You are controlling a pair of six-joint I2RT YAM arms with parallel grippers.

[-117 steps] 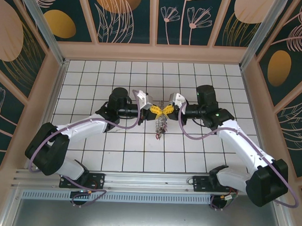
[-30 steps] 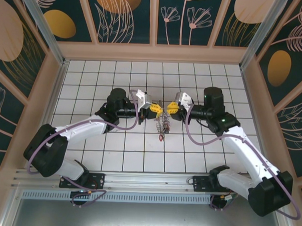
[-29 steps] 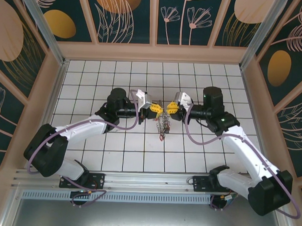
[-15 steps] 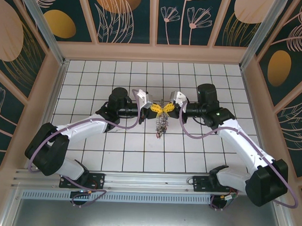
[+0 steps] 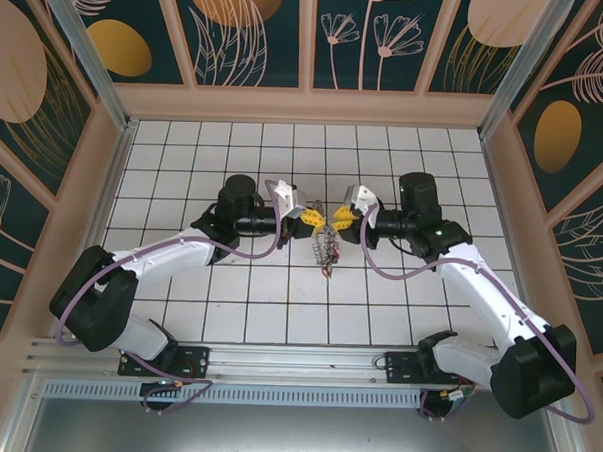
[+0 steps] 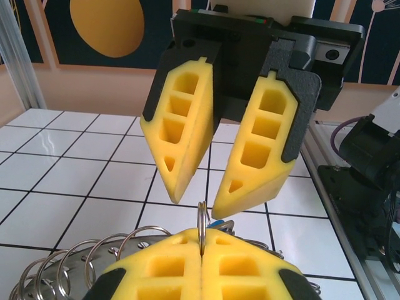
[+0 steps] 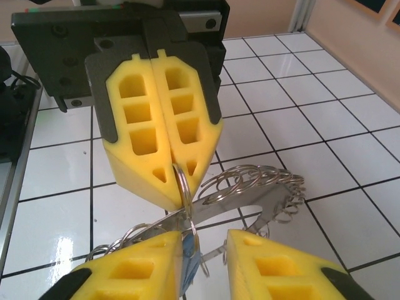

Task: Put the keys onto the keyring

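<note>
Left wrist and top external views show us our left hand [image 6: 201,250] pressed together on the keyring [image 6: 199,219] above the counter [image 6: 75,187], our right hand [image 6: 195,199] spread just opposite, and keys [image 5: 326,253] bunched below it, so we judge threading well underway yet not finished.

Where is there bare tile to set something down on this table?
Free: the far tile rows along the back wall; the near tiles between both forearms, ahead of the rail. Crowded: the centre, where left gripper, right gripper and the keyring with its keys meet.
</note>
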